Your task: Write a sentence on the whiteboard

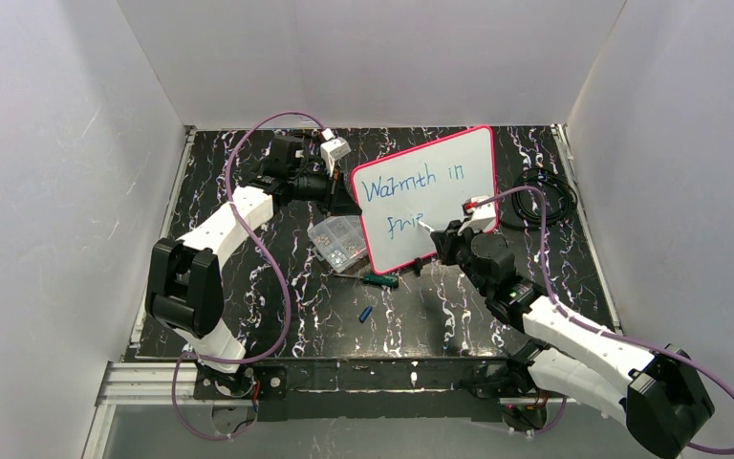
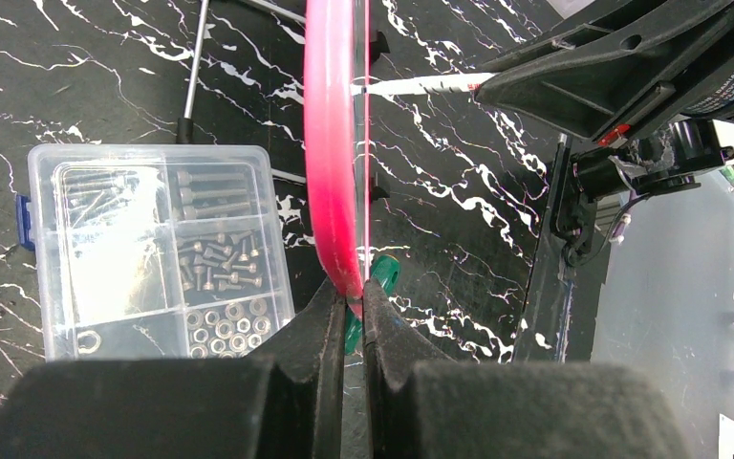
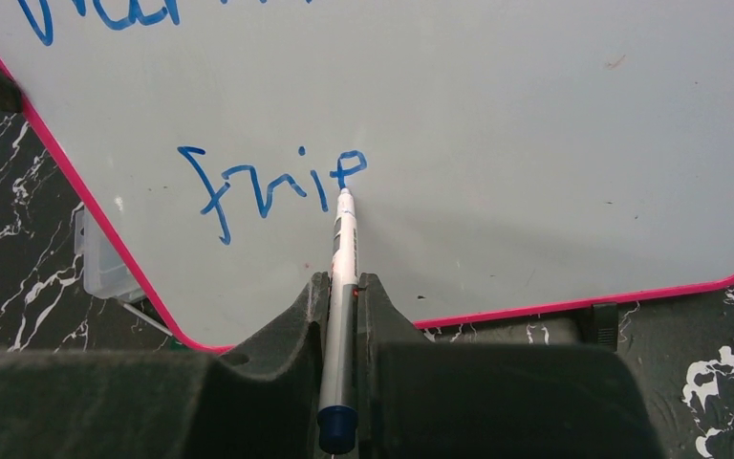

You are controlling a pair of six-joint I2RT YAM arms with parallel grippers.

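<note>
Black white-veined tabletop (image 1: 277, 316), clear plastic compartment box of screws (image 1: 336, 239), green-handled screwdriver (image 1: 379, 280) near it, small blue cap (image 1: 365, 314) nearer, coiled black cable (image 1: 570, 203) far right.

Screw box (image 1: 336, 241), green screwdriver (image 1: 379, 280), blue cap (image 1: 365, 314), coiled cable (image 1: 547, 196).

Soft, even light — the whiteboard (image 3: 535, 143) looks dull grey up close, wrist-view foregrounds blurred, shadows faint.
</note>
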